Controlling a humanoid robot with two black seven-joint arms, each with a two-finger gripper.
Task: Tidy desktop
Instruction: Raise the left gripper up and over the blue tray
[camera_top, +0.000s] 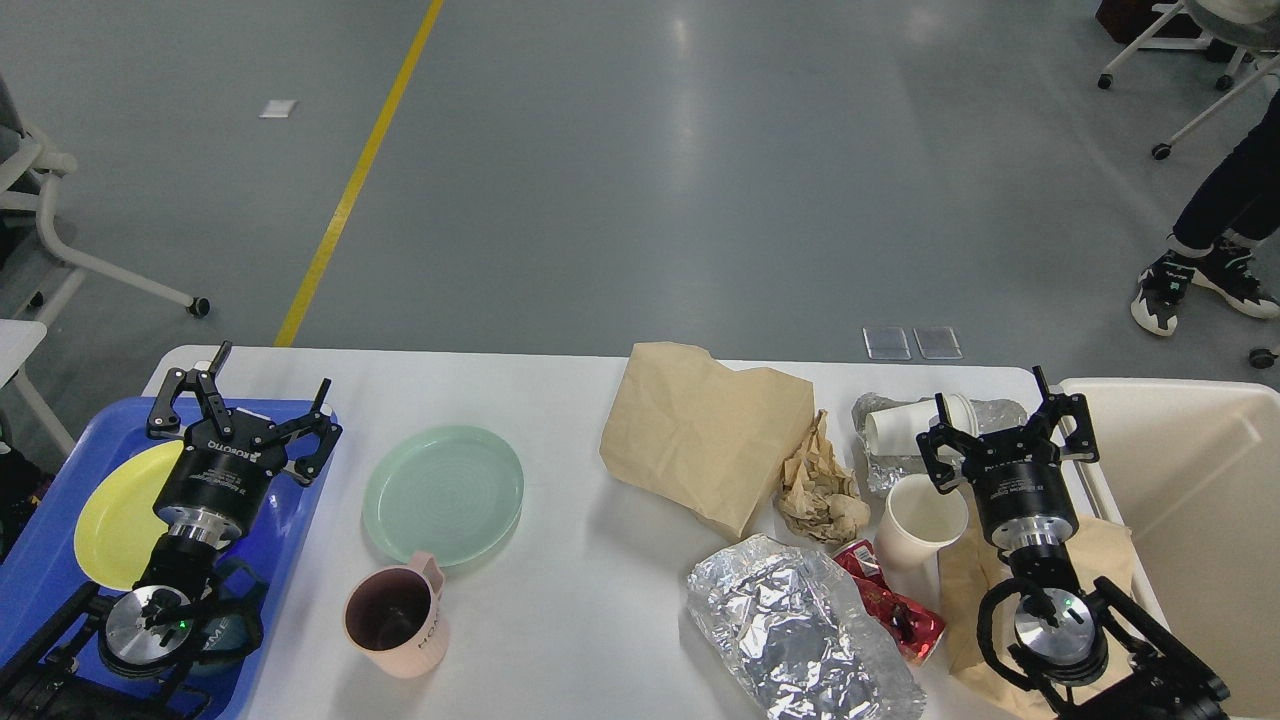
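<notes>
1. the desk (560, 620) fills the lower view, a blue tray (290, 540) at its left edge, a beige bin (1180, 470) at its right edge.
2. left pincer (245, 400) is spread and empty over the tray; right pincer (1005, 425) is spread and empty near a paper cup (920, 520).
3. the cup is probably light and crushable, so pinch its rim gently; the foil (800, 630) likely deforms anywhere.

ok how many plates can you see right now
2. A yellow plate lies in the blue tray at left, partly under the left pincer. A green plate sits on the desktop beside the tray. More could be hidden.
</notes>
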